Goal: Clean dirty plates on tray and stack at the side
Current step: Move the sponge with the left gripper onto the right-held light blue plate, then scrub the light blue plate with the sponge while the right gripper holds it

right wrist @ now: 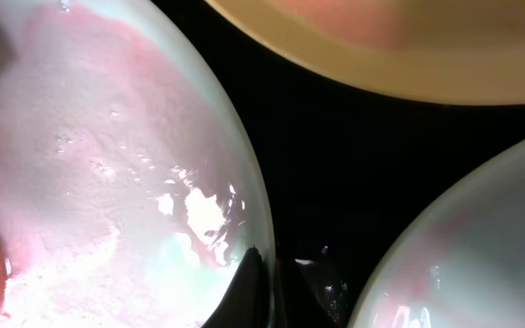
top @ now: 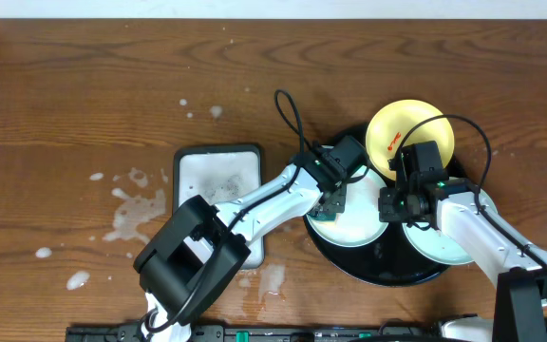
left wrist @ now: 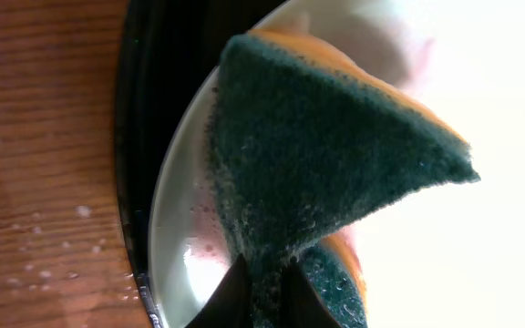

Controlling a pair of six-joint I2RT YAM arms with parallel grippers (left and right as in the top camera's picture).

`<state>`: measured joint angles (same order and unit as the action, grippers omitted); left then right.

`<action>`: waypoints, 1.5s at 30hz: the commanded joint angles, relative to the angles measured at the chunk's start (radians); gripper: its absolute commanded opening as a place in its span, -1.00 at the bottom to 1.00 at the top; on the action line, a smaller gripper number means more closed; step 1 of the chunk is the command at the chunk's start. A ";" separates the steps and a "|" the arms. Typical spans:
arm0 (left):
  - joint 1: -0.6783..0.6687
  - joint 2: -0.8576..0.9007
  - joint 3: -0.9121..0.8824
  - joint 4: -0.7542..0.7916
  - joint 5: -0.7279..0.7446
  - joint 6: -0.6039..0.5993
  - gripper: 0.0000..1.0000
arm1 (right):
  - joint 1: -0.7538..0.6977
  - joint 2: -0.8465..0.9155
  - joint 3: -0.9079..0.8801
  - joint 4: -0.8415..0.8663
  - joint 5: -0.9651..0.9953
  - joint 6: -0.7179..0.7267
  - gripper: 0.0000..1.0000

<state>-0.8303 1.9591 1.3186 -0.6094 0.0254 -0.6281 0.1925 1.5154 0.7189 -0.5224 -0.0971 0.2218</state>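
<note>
Scrubbing was in hand: the left gripper, clamped on the green sponge, held it on a wet mint plate in the black tray. The right gripper, jaws together and empty, stood at that plate's rim. Next, I judged, the pink film needed more wiping.

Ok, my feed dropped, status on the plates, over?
Both shut: left fingers on the sponge, pressed on a mint plate; right fingers at its rim. The yellow plate shows red smears. Nothing in the way.
</note>
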 commanded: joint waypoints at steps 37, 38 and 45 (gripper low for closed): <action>0.097 0.117 0.045 -0.217 -0.003 -0.057 -0.85 | 0.011 0.001 0.003 -0.012 -0.017 0.021 -0.98; 0.101 0.109 0.059 -0.238 -0.058 -0.058 -0.85 | 0.011 0.001 0.003 -0.012 -0.017 0.029 -0.98; 0.096 0.100 0.073 -0.186 -0.037 -0.058 -0.85 | 0.011 0.001 0.002 -0.019 -0.018 0.029 -0.98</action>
<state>-0.7616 2.0270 1.4212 -0.7963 0.1646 -0.6754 0.1970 1.5154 0.7189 -0.5388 -0.1318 0.2455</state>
